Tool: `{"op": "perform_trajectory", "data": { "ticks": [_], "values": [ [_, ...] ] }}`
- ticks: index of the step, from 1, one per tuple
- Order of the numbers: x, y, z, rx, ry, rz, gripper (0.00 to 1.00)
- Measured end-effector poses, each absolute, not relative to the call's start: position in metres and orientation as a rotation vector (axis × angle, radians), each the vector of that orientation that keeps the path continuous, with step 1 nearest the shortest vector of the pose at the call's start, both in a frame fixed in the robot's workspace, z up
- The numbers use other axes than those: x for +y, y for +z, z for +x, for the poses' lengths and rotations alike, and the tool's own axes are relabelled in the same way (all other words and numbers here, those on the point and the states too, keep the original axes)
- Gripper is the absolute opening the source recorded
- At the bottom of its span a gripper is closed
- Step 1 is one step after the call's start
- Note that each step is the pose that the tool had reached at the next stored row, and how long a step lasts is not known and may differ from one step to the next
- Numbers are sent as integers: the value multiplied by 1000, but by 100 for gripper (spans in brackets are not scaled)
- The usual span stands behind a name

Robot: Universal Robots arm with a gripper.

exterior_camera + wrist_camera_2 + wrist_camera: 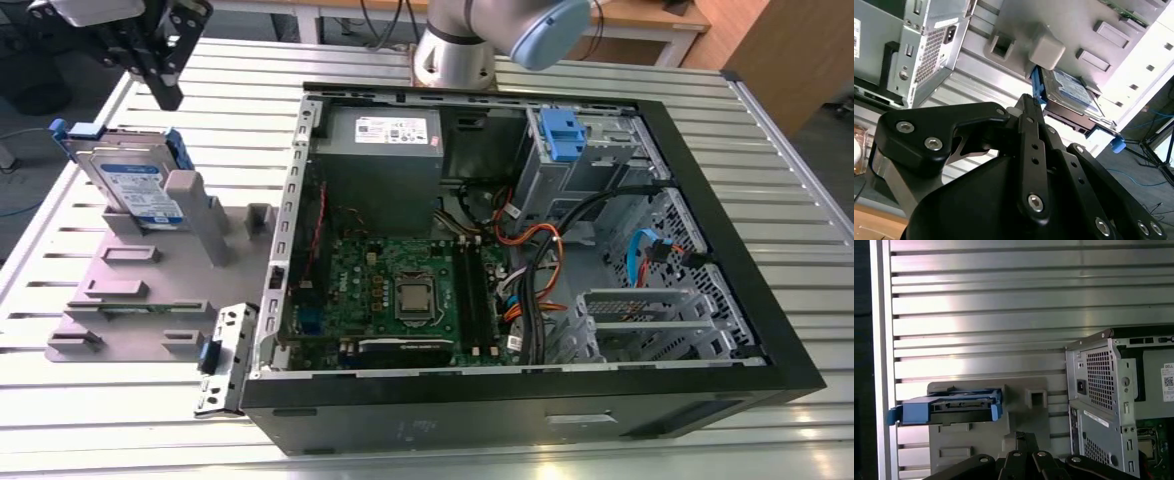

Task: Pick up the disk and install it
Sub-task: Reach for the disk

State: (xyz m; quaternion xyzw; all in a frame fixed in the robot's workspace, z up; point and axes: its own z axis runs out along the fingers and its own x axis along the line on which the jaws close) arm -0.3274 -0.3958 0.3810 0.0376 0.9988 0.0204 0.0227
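Silver disk (pixel 138 188) standing on edge, grey stand (pixel 123 292)

A ribbed metal table (pixel 254 100) carries an open computer case (pixel 534 400) and a grey holder block (pixel 120 300).

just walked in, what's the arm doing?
The arm's hand hangs empty, fingers shut, above the disk and is not touching it. The disk stands on edge in a grey fixture on the slatted table, to the exterior view's left of the open computer case. The disk has not been picked up or installed yet.
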Motion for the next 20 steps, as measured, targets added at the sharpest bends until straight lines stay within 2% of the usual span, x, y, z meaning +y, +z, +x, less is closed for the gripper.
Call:
{"op": "perform_trajectory", "data": {
  "ticks": [20],
  "values": [
    [-388,359,-381,3093,61,117,11]
  ]
}}
